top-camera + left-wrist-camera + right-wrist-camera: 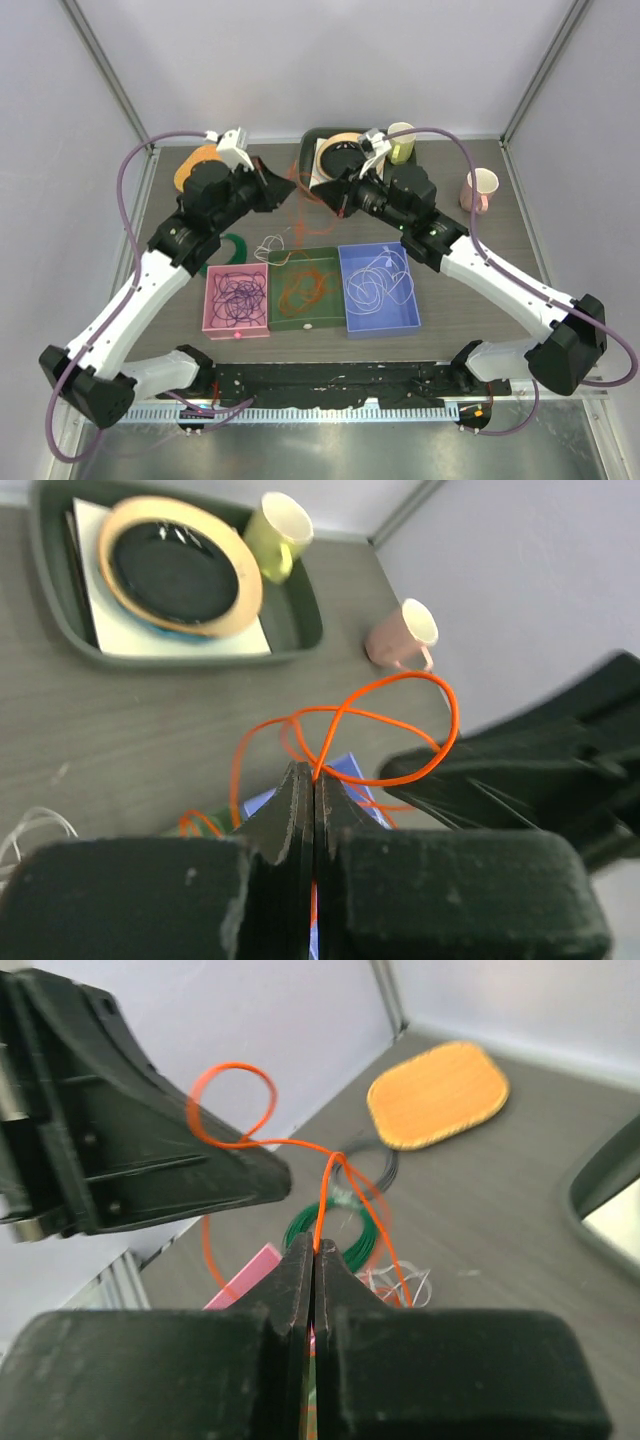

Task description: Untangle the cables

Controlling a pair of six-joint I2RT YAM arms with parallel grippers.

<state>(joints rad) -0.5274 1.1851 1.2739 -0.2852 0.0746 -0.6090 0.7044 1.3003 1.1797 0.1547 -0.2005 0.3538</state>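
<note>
Bins stand in a row at lower centre of the top view. The pink plastic bin (238, 333) on the left holds a tangled dark purple cable (238, 295). The green plastic bin (305, 325) in the middle holds a loose orange coil (303, 285). The blue plastic bin (383, 330) on the right holds a looped white cable (375, 285).

Above the green bin, both arms meet over the grey table (450, 320). The left gripper (313, 772) is pressed closed on a thin orange cable (400, 680), which loops up from its fingertips. The right gripper (316, 1245) is likewise clamped on this orange cable, just beside the left one.

A small loose white wire (272, 243) lies on the table between the pink bin and the arms, next to a dark green coiled ring (232, 248).

At upper centre, a dark green tray (310, 630) carries a white board, a tan ring around a black disc (175, 570) and a yellow-green cup (278, 535). A pink cup (479, 189) stands at upper right and an orange oval board (440, 1095) at upper left.
</note>
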